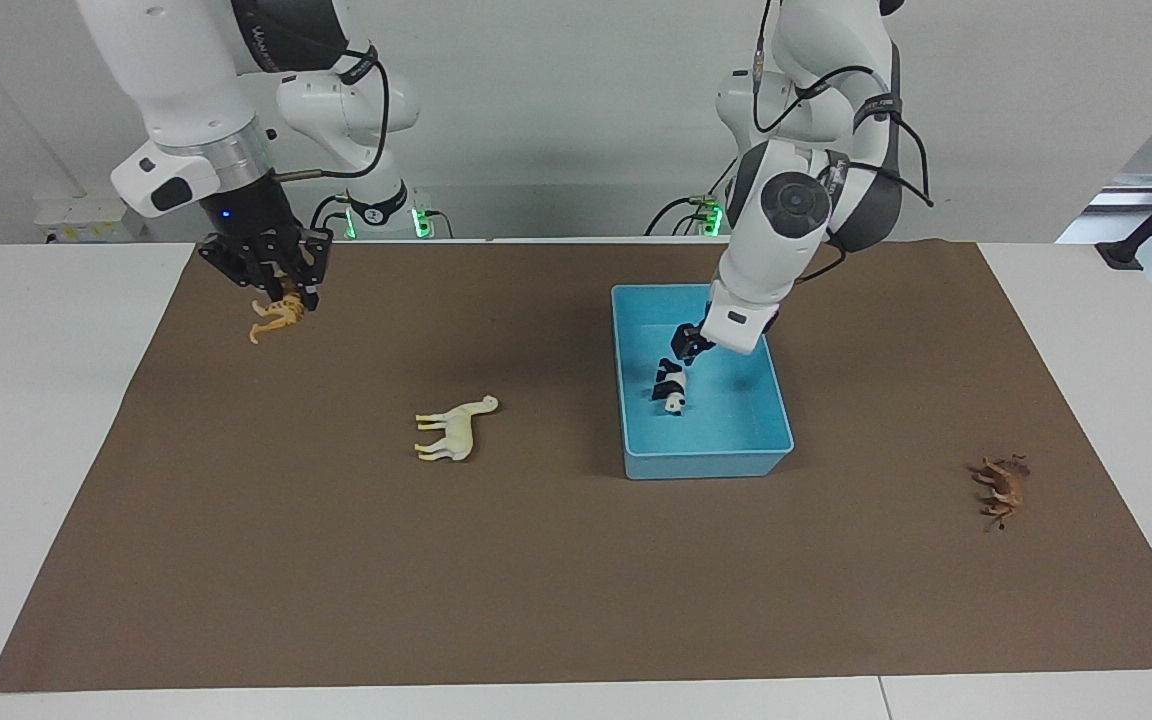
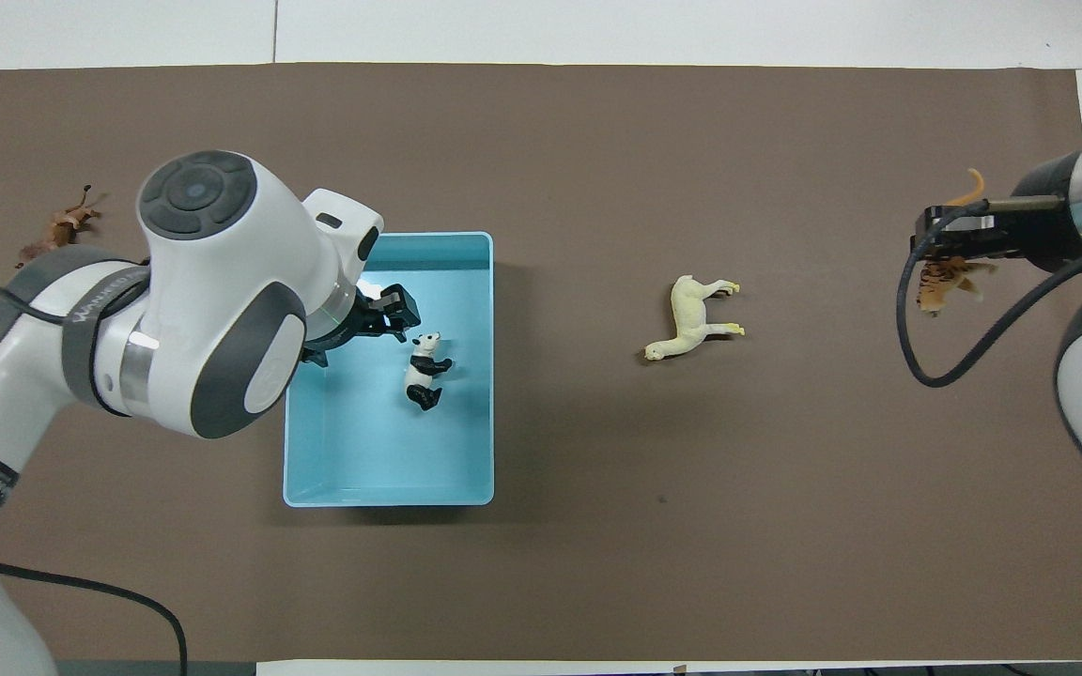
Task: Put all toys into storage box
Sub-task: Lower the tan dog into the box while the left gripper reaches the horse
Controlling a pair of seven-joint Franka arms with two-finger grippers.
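Your brown mat (image 1: 576,600) covers most of the white table (image 1: 26,420), and everything of the task sits on it or hangs over it. The storage box (image 1: 706,463), a light blue bin with low walls, lies toward the left arm's end of the table. The left arm reaches in over it, and you can see the left gripper (image 1: 681,348) low above the box's inside with its fingers spread apart and nothing between them. Just under its tips the panda (image 1: 671,388) shows inside the box's outline, clear of the fingers; whether it rests on the floor of the box you cannot tell. The right arm hangs over the mat's edge at its own end of the table, and the right gripper (image 1: 281,290) is pressed together on the tiger (image 1: 274,317), which dangles below it in the air, clear of the mat. The horse (image 1: 454,430) lies on its side on the mat between the box and the right arm's end. The brown animal (image 1: 1002,486) lies on the mat at the left arm's end, well apart from the box.
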